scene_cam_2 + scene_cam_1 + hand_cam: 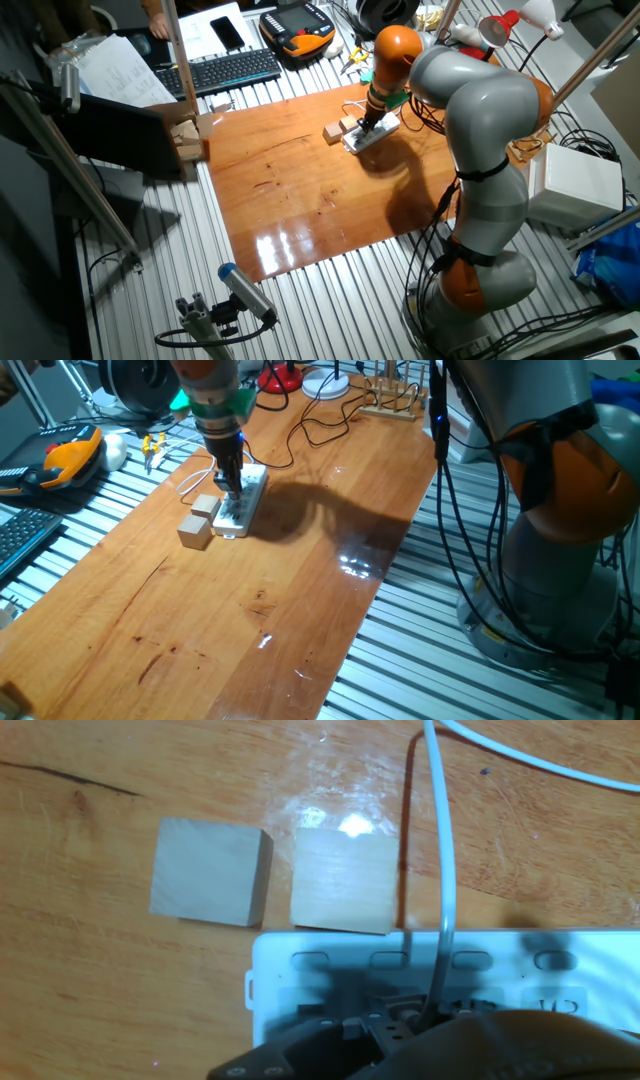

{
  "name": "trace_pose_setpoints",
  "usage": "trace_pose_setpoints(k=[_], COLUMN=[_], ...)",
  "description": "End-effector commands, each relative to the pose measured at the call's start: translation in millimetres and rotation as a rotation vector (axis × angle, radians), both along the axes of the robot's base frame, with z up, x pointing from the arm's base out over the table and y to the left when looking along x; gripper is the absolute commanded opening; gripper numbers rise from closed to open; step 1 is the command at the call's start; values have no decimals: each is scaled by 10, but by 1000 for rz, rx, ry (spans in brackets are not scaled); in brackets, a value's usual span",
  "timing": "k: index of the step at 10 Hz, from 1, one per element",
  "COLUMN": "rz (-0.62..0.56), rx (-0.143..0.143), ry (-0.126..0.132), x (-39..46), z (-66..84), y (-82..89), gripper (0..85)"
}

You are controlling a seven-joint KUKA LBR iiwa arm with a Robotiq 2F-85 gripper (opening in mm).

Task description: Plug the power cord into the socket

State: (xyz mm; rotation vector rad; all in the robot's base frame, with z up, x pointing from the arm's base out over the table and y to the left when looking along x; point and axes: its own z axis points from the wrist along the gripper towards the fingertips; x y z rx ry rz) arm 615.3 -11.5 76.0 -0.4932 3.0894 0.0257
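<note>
The socket, a long white power strip, lies on the wooden table beside two tan blocks. My gripper stands straight down on the strip's near half, its jaws shut on the small plug of the white power cord. In the hand view the cord runs down from the top edge and vanishes between my dark fingers right at the strip's outlet face. The plug itself is hidden by the fingers. The cord's loop lies to the left of the strip. The other fixed view shows the gripper on the strip.
Two tan cube blocks sit tight against the strip's left side. A thin black cable winds toward the table's back. A wooden rack stands at the back edge, an orange pendant and a keyboard lie at the left.
</note>
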Motion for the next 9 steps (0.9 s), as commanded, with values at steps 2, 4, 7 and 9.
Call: trace_pose_setpoints(k=[2,4,7,9], rz=[-2,0,3,0], rx=[2,-1,-23,-23], ry=[4,-1,-32,-41], x=[-16,-17,-49,-79], z=[-10,-21,-71,-118], y=[17,14,31,39], gripper=[0,0,0,0])
